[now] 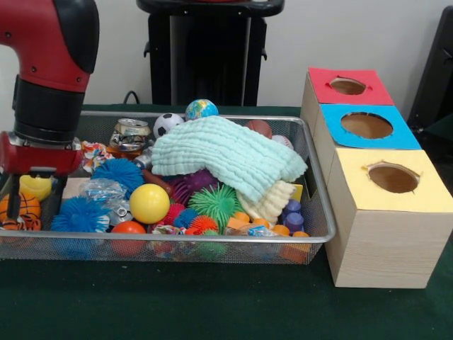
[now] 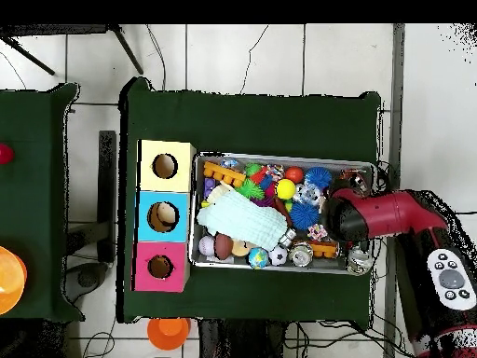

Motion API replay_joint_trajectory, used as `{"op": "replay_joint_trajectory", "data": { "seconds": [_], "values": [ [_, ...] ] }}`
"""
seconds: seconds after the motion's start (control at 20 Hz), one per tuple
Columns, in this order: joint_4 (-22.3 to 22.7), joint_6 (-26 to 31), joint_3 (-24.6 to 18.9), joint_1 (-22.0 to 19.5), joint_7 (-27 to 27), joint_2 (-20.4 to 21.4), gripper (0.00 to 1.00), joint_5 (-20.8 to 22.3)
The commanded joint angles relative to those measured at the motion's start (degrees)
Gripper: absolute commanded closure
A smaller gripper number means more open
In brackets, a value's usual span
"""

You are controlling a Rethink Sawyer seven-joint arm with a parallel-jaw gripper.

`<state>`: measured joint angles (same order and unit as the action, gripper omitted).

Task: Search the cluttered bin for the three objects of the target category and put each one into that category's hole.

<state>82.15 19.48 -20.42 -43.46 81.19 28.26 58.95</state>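
The bin (image 1: 212, 239) is a silver wire-mesh basket full of toys; it also shows in the overhead view (image 2: 279, 157). My gripper (image 1: 32, 190) hangs low inside the bin's left end, beside a yellow toy (image 1: 35, 185) and an orange basketball (image 1: 20, 211). In the overhead view the red arm (image 2: 368, 216) hides it. Three wooden boxes with round holes stand right of the bin, with red (image 1: 347, 86), blue (image 1: 367, 125) and yellow (image 1: 393, 177) tops. A mint cloth (image 1: 226, 156) lies over the middle toys.
In the bin lie a yellow ball (image 1: 149, 203), blue spiky balls (image 1: 117, 172), a green spiky ball (image 1: 214, 202), a soccer ball (image 1: 167, 124), a globe ball (image 1: 202, 109) and a crushed can (image 1: 131, 134). An orange cup (image 2: 169, 331) stands off the table.
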Motion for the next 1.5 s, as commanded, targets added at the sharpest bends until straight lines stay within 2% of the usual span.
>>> {"op": "replay_joint_trajectory", "data": {
  "seconds": [0.05, 0.45, 1.05, 1.5],
  "values": [
    [-1.8, 0.2, 1.3, 3.1, -3.3, -4.1, 0.00, 5.2],
    [-5.7, 3.6, 5.6, 7.1, -2.0, -5.8, 0.00, 7.2],
    [-10.7, 2.7, 12.0, 12.4, 2.0, -8.0, 0.00, 8.6],
    [-14.4, 4.7, 16.5, 15.9, 2.8, -11.2, 0.00, 7.2]
  ]
}}
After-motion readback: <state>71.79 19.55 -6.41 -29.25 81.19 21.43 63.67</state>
